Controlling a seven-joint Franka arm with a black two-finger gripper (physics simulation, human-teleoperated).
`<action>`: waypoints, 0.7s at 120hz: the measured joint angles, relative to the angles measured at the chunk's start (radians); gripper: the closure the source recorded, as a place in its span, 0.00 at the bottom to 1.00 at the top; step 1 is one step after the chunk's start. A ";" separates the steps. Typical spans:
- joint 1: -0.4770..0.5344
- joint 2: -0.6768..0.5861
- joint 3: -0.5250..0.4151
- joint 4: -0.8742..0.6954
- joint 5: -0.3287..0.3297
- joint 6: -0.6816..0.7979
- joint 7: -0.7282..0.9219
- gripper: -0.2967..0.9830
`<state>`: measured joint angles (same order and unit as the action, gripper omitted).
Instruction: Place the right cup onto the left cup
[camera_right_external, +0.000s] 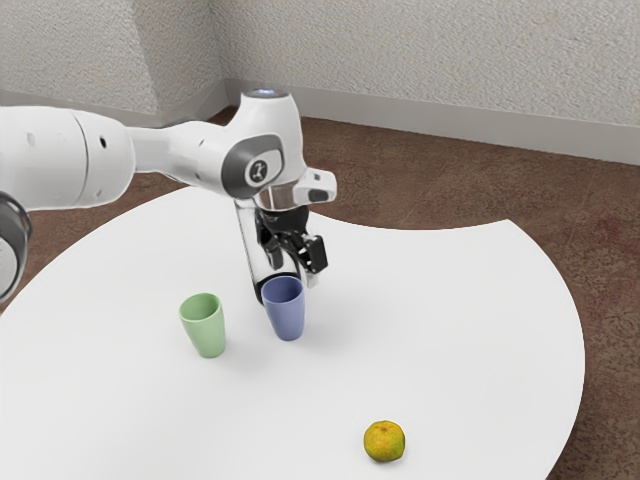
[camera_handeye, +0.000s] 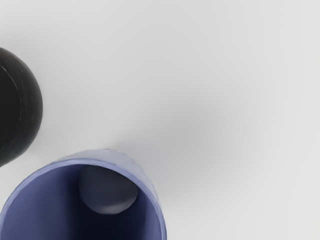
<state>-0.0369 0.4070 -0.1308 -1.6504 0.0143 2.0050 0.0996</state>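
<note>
One blue cup, the right one in the exterior view: upright on the white surface, mouth up, directly in front of the dark-based item. One green cup, toward the exterior view's left: upright, mouth up, near the blue cup and apart from it. One black tool, at the end of a white arm: above the surface, close to the blue cup's rim, its two fingers standing apart, the blue cup not clamped between them; contact with the rim cannot be told. One pale item with a dark base, partly hidden by the tool and the blue cup. One orange fruit, yellow-green in patches: on the surface, well apart from both cups, toward the exterior view's lower edge.
</note>
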 joint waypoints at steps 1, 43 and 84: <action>0.000 0.000 0.000 -0.005 0.000 0.004 -0.001 0.23; -0.013 0.067 -0.001 -0.043 0.006 0.119 -0.024 0.23; -0.014 0.096 0.005 -0.059 0.019 0.145 -0.039 0.53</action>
<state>-0.0506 0.5027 -0.1257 -1.7092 0.0330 2.1497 0.0606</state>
